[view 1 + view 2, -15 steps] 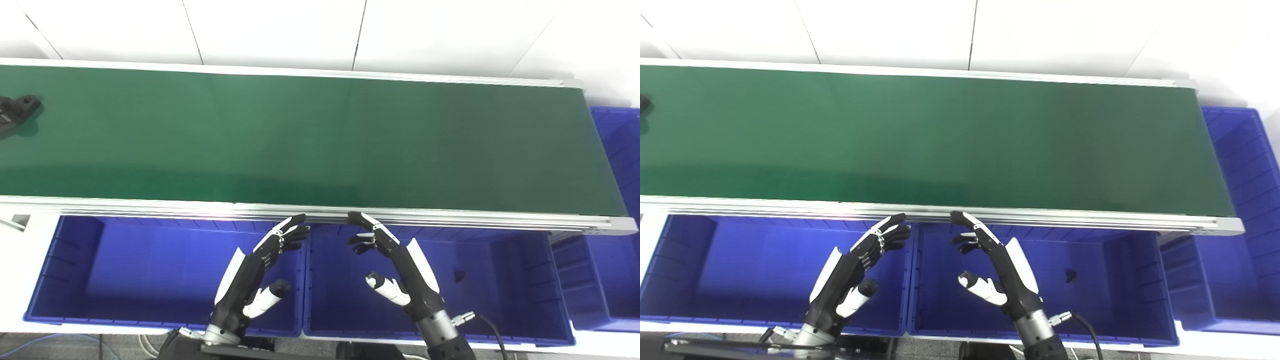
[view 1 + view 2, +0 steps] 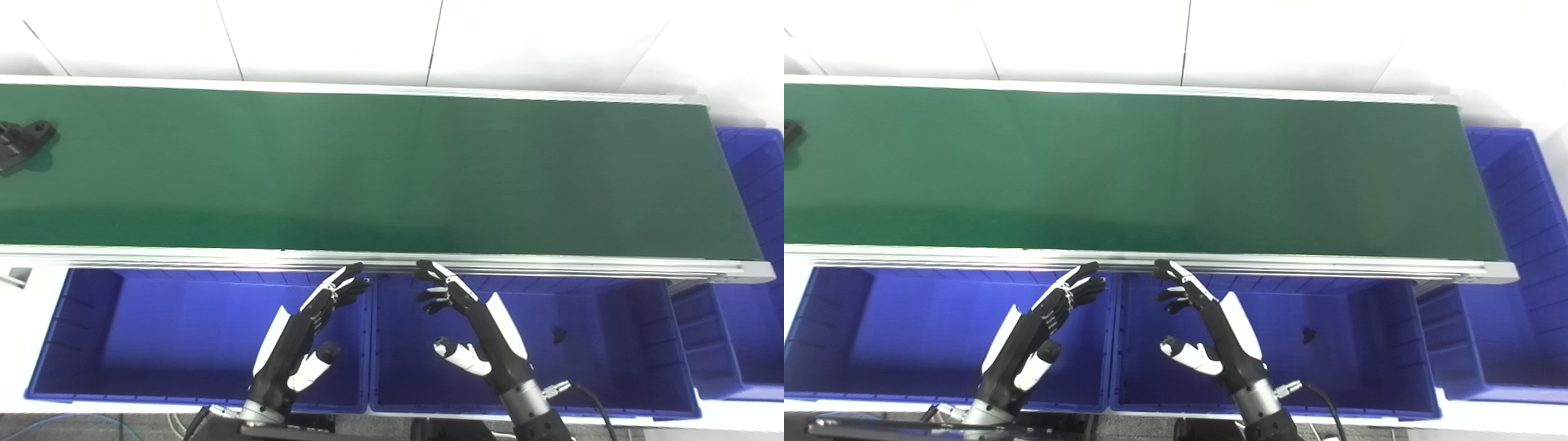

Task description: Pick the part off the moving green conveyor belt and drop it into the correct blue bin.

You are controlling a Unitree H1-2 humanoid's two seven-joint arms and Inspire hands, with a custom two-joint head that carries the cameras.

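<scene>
A black part (image 2: 23,139) lies on the green conveyor belt (image 2: 380,171) at its far left end; in the right eye view only its edge (image 2: 790,131) shows. My left hand (image 2: 300,340) is open and empty over the right part of the left blue bin (image 2: 184,331). My right hand (image 2: 474,331) is open and empty over the middle bin. Both hands are below the belt's near rail, far from the part.
A small black piece (image 2: 559,335) lies in the middle bin. A third blue bin (image 2: 750,257) stands at the belt's right end. The belt's aluminium rail (image 2: 551,266) runs just beyond my fingertips. A white wall is behind the belt.
The camera has shifted slightly. The black part has moved a little to the right on the belt. Both hands stay open in nearly the same place.
</scene>
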